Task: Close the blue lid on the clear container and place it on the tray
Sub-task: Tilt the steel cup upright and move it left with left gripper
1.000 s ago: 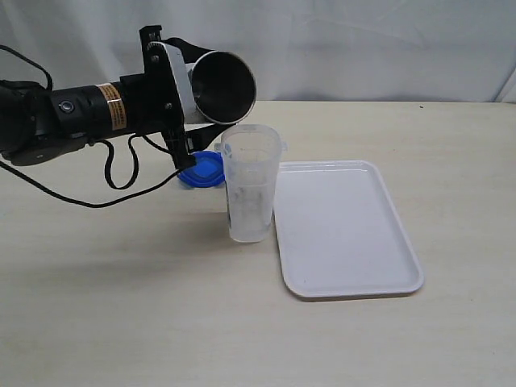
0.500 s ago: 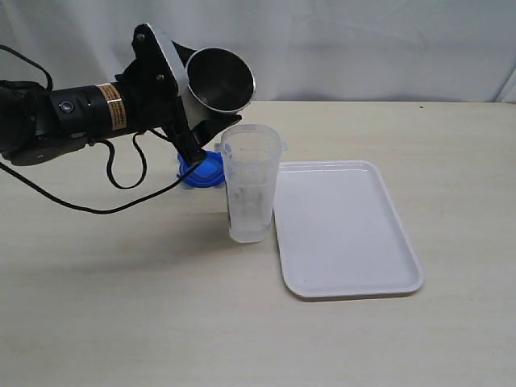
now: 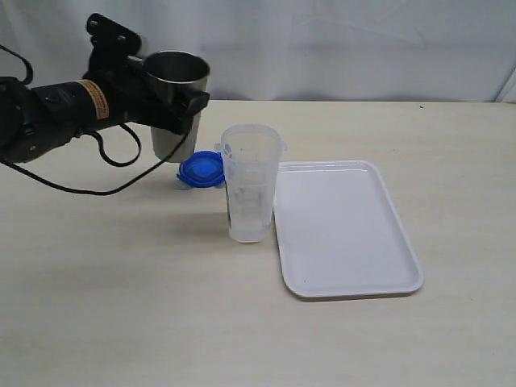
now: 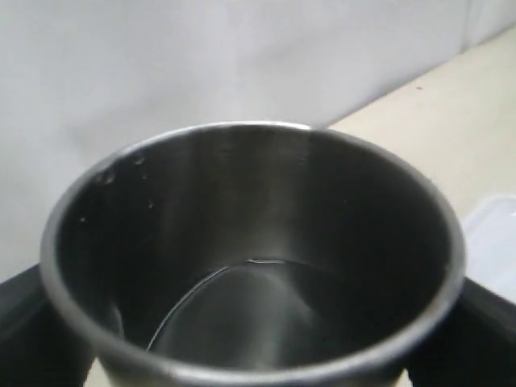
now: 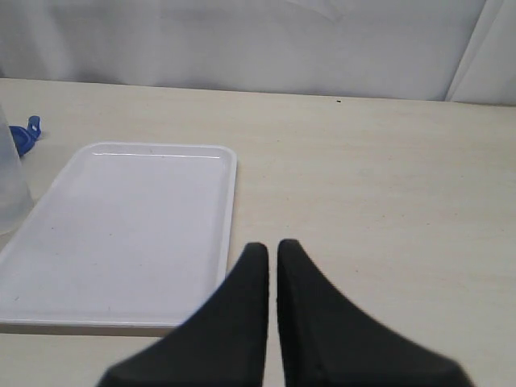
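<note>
The clear container (image 3: 251,182) stands open-topped on the table, just left of the white tray (image 3: 348,234). The blue lid (image 3: 201,169) lies flat on the table behind and to the left of the container. My left gripper (image 3: 172,103) is shut on a steel cup (image 3: 176,101), held upright behind the lid. That cup (image 4: 258,242) fills the left wrist view, with dark fingers (image 4: 32,322) at its sides. My right gripper (image 5: 272,247) is shut and holds nothing, near the tray (image 5: 121,226). It does not show in the exterior view.
A white curtain hangs behind the table. The left arm's black cable (image 3: 113,165) droops toward the table left of the lid. The right wrist view catches the container's edge (image 5: 10,185) and a bit of the lid (image 5: 24,133).
The steel cup was tipped with its mouth toward the container. My left gripper has turned it upright and drawn it back to the left, away from the container's rim.
</note>
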`<state>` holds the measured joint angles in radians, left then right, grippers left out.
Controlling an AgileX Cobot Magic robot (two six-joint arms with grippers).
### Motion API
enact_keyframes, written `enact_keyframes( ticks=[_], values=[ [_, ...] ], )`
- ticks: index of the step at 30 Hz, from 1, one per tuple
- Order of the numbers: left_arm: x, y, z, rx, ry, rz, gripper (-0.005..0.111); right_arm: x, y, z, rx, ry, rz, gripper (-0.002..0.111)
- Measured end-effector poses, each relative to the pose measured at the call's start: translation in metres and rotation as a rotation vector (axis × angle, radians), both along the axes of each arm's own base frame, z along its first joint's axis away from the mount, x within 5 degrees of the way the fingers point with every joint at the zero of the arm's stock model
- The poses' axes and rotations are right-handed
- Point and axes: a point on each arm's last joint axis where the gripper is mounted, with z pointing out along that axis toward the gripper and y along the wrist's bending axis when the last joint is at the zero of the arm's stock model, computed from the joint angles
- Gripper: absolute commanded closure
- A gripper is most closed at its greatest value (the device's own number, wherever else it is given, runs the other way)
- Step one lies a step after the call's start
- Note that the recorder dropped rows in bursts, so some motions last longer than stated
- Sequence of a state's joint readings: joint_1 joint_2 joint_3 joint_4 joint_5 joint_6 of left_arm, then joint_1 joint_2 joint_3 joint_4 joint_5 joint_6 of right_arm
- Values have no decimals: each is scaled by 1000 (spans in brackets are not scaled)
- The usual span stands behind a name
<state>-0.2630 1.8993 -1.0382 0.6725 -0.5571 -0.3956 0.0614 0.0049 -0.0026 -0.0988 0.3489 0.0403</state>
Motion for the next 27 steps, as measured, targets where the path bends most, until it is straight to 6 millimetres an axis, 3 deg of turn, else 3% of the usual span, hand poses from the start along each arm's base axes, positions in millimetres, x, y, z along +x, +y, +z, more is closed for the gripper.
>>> enact_keyframes(
  ticks=[8, 12, 22, 27],
  values=[
    [17, 62, 6, -209, 50, 176, 107, 0, 0, 0, 0, 0, 0, 104],
    [29, 82, 5, -261, 30, 236, 107, 0, 0, 0, 0, 0, 0, 104],
    [98, 86, -33, -183, -49, 221, 107, 0, 0, 0, 0, 0, 0, 104],
    [110, 91, -37, -33, -77, 233, 107, 0, 0, 0, 0, 0, 0, 104]
  ],
)
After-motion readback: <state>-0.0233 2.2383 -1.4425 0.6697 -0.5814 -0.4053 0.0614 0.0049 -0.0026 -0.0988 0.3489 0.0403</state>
